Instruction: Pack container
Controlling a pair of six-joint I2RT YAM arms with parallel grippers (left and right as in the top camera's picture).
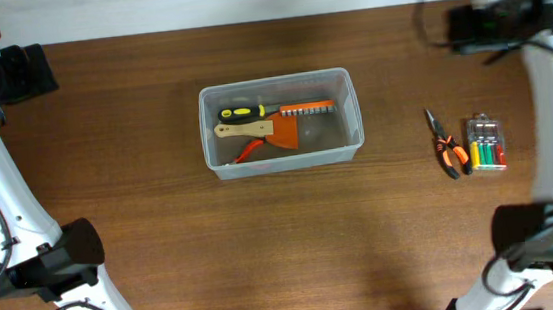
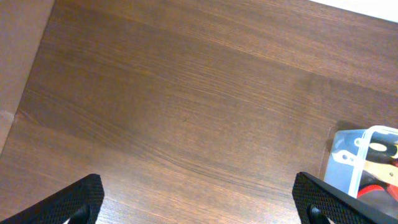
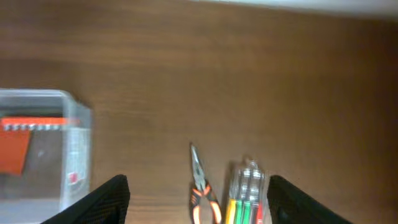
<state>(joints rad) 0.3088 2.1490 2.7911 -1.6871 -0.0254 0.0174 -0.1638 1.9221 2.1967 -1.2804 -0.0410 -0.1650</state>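
The clear plastic container (image 1: 280, 123) sits mid-table and holds a yellow-and-black screwdriver (image 1: 241, 112), a wooden-handled tool (image 1: 244, 129) and an orange scraper (image 1: 290, 134). Its corner shows in the left wrist view (image 2: 360, 163) and its side in the right wrist view (image 3: 43, 152). Orange-and-black needle-nose pliers (image 1: 443, 144) (image 3: 201, 186) and a small clear case of coloured bits (image 1: 486, 143) (image 3: 245, 193) lie on the table to the right. My left gripper (image 2: 199, 205) is open over bare wood, left of the container. My right gripper (image 3: 198, 202) is open above the pliers and the case.
The brown wooden table (image 1: 163, 235) spans the view, with its far edge against a white wall. The arm bases stand at the near left (image 1: 60, 259) and near right (image 1: 539, 227).
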